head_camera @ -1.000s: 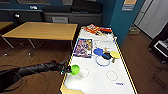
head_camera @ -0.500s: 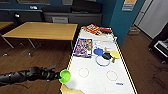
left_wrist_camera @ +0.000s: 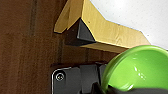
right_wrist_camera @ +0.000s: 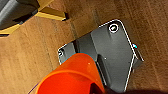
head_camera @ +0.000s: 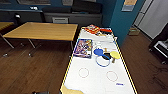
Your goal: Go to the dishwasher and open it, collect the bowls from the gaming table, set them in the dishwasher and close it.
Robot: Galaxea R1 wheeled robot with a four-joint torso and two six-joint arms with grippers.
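Left wrist view: one green bowl (left_wrist_camera: pixel 136 68) lies close against the left gripper, beside a wooden corner of the gaming table (left_wrist_camera: pixel 105 27); whether the gripper clasps it cannot be told. Right wrist view: one orange cup (right_wrist_camera: pixel 72 76) sits close by the right gripper above the wooden floor (right_wrist_camera: pixel 25 62); its grip likewise cannot be told. Head view, near to far on the white surface (head_camera: pixel 98 82): two thin ring outlines, one blue ring (head_camera: pixel 103 61), one blue paddle (head_camera: pixel 99 52), one yellow paddle (head_camera: pixel 115 54), one colourful board-game box (head_camera: pixel 83 47), one red box (head_camera: pixel 93 28). To the left, one yellow-topped table (head_camera: pixel 42 31). No writing is legible.
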